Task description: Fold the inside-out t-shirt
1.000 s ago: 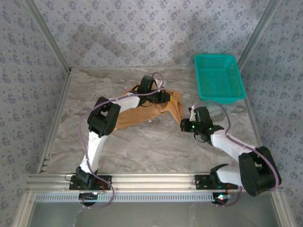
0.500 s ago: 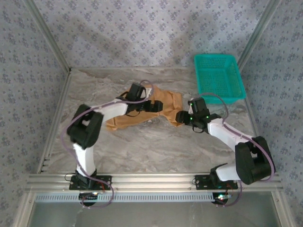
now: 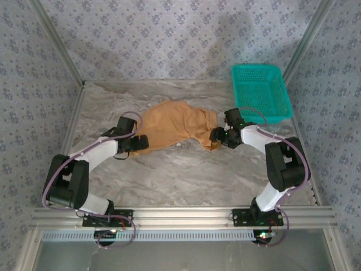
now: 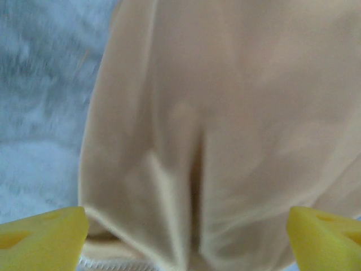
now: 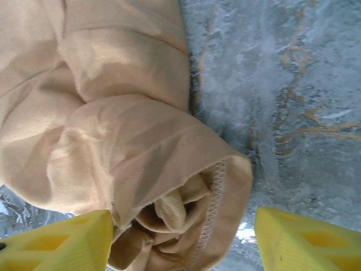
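Note:
The inside-out t-shirt [image 3: 175, 125], caramel cloth, lies bunched on the marble table [image 3: 186, 175], stretched from left to right. My left gripper [image 3: 139, 143] sits low at the shirt's left end. In the left wrist view its yellow fingers [image 4: 42, 240] stand far apart at the bottom corners, and the left gripper [image 4: 189, 240] is open over creased cloth [image 4: 214, 113] with a white stitched hem at the bottom. My right gripper [image 3: 216, 137] is at the shirt's right end. The right gripper [image 5: 183, 243] is open around a rolled, stitched hem end [image 5: 186, 209], not pinching it.
A teal plastic basket [image 3: 261, 93] stands at the back right, just beyond the right arm. Aluminium frame rails [image 3: 180, 215] run along the near edge and up both sides. Patterned walls enclose the table.
Both grippers were shut a second ago and now stand open. The left gripper has swung from the shirt's top middle down to its left end; the right moved up slightly at its right end. The shirt lies spread wider.

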Controlling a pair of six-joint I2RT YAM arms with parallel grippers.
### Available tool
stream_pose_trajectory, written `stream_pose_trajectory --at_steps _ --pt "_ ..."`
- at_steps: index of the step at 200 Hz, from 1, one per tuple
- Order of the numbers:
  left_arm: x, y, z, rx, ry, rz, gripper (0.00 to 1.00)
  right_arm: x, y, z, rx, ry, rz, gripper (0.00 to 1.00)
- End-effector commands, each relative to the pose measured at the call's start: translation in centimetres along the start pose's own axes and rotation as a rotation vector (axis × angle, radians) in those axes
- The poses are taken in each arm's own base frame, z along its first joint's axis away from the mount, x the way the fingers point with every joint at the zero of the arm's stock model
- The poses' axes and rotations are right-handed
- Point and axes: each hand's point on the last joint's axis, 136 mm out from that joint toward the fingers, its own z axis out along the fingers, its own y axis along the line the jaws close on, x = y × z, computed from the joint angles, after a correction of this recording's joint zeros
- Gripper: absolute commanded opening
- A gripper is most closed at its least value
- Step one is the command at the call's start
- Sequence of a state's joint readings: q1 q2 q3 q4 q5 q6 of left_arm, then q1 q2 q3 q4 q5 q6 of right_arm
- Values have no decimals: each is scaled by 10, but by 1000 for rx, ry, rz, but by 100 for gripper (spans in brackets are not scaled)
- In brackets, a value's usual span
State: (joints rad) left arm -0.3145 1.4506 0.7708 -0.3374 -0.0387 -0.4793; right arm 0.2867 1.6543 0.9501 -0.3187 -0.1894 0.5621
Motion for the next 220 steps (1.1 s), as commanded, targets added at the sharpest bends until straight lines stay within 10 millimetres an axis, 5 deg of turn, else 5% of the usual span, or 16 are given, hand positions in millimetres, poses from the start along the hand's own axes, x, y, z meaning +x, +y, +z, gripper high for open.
stream_pose_trajectory --at_steps 1,29,57,73,89,104,142,173,220 --pt "0 4 -7 -2 -20 -51 87 -5 16 -3 -35 12 0 69" --pt "8 0 13 27 3 -78 84 -7 20 4 -40 19 -1 70" --pt "7 -4 33 30 31 -85 62 -12 22 18 -37 35 8 66" --pt "2 -5 36 21 36 -80 44 -15 22 24 -32 44 11 40" --pt "-6 -7 31 15 25 -75 16 -18 24 20 -34 43 18 1" --pt "-19 -7 17 4 -3 -67 0 -25 28 2 -37 10 4 0" --pt "-68 -2 -49 -67 -142 -22 0 -55 47 -85 -65 -153 -73 0" --pt "-111 -6 -130 -62 -325 -1 0 -90 93 -194 -234 -396 -149 0" --pt "-147 -19 -283 77 -668 18 0 -77 121 -326 -374 -574 -225 0"
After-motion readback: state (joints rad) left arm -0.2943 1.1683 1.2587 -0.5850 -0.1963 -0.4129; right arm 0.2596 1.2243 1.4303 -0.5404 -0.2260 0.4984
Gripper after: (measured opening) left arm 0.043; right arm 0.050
